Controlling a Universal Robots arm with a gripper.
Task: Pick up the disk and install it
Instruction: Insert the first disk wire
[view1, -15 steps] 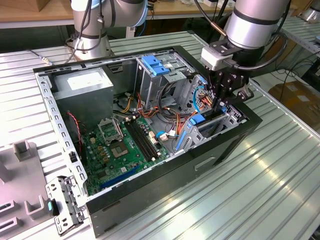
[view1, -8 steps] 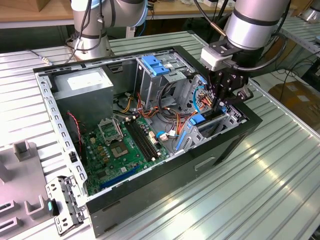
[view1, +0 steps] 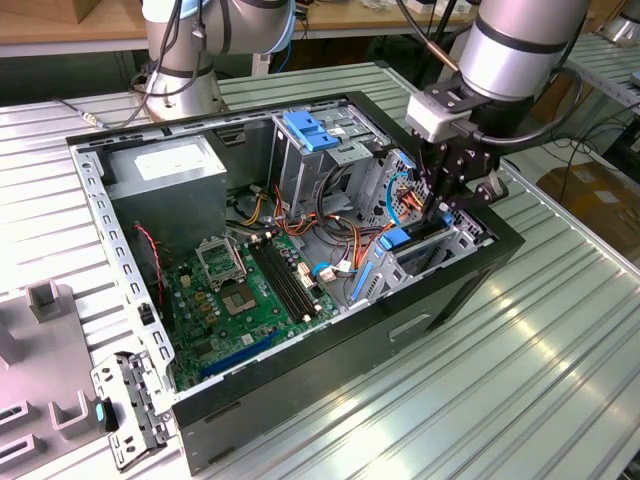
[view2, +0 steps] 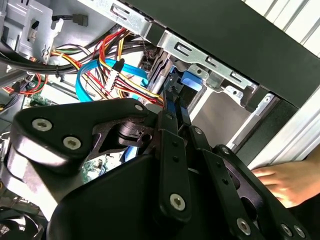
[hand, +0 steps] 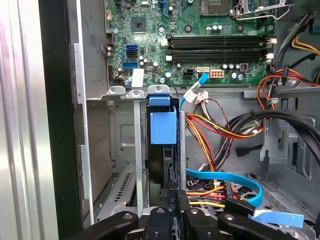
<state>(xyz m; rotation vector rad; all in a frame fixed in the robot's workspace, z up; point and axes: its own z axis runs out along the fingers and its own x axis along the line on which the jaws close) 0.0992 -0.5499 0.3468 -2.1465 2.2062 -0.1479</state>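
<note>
**Gripper holding the disk on edge in the drive bay**

Black linkage fingers (view2: 172, 145) of the gripper (hand: 176, 202) are sitting closest to the lens in both wrist views, and they are closing on the thin edge of the disk (hand: 163, 165), a flat dark drive with light-blue plastic rails that is standing upright in the slotted metal drive bay (hand: 137, 150).

Going left to right in the exterior view: a grey plastic fixture block (view1: 45, 300) is resting on the ribbed metal table (view1: 520, 380). The open black computer case (view1: 300, 380) is lying on its side beside it, showing a grey power-supply box (view1: 165, 175), a green motherboard (view1: 245, 295) and a tall metal cage with a blue latch (view1: 310, 130). At the case's right end the gripper (view1: 440, 205) is reaching down into the bay, where the disk's blue rail (view1: 395, 240) is showing.

A person's hand (view2: 287, 182) is lying just outside the case wall in the second wrist view.
</note>
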